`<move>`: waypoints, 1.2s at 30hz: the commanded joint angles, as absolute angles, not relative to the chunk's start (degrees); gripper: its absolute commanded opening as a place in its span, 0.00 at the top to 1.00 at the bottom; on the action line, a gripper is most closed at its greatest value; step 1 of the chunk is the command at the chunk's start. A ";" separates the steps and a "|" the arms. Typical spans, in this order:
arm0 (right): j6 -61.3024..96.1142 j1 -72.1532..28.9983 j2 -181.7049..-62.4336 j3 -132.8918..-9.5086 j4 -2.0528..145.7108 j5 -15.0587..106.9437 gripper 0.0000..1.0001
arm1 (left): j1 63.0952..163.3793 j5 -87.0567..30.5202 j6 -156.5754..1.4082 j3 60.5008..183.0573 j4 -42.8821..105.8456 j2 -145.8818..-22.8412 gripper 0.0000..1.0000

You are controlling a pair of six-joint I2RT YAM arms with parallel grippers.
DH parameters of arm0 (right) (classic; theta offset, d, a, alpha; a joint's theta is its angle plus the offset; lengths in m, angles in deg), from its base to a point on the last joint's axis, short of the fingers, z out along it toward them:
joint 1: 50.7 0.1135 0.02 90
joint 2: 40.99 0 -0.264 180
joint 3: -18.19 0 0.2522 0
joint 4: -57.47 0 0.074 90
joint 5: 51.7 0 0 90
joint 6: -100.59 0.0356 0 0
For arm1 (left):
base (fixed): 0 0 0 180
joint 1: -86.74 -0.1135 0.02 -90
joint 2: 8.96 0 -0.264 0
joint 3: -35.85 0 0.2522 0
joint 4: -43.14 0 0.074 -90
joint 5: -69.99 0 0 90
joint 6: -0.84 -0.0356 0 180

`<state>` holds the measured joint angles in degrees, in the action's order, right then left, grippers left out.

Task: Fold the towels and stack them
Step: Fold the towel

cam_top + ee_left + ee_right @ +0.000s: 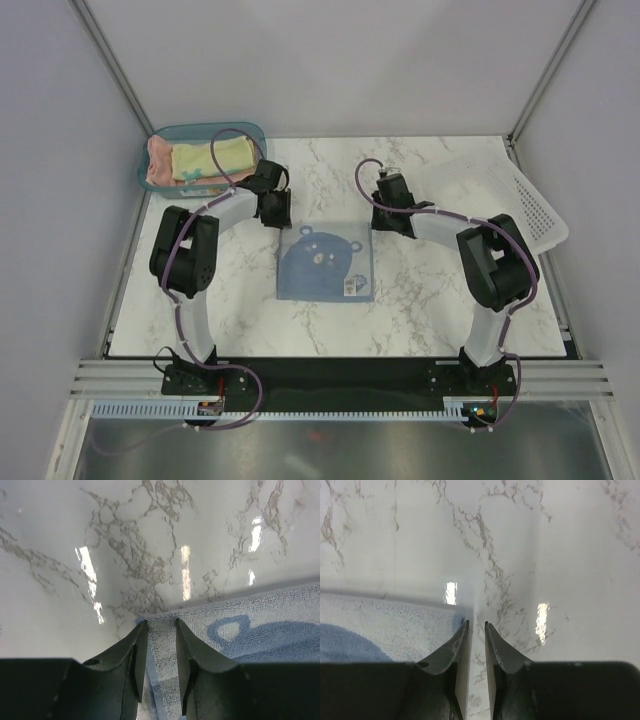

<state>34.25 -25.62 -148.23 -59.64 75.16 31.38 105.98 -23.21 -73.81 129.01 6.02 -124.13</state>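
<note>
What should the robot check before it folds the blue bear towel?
1. Blue towel lying flat on the table: ok.
2. Left gripper at a far corner of the towel: ok, cloth lies between its jaws.
3. Left gripper pinching the cloth tight: cannot tell.
4. Right gripper at the other far corner: not ok. Only bare table shows between its jaws, and the towel lies just beside them.
5. Nothing lying on top of the towel: ok.
</note>
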 commanded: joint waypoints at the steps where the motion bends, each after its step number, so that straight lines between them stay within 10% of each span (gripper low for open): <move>1: 29.94 -27.06 -148.48 -63.32 76.24 31.26 0.74 | 106.16 -24.66 -68.07 125.02 4.15 -120.06 0.63; 12: 32.38 -27.77 -145.66 -68.52 81.43 46.12 0.66 | 105.55 -22.90 -72.90 129.15 1.60 -115.30 0.45; 20: 20.54 -29.78 -150.32 -70.88 80.72 62.79 0.48 | 103.36 -29.74 -79.13 130.73 0.90 -116.71 0.47; 36: 0.14 -35.94 -166.67 -92.58 103.57 75.04 0.44 | 99.13 -46.46 -93.73 130.12 4.33 -122.86 0.45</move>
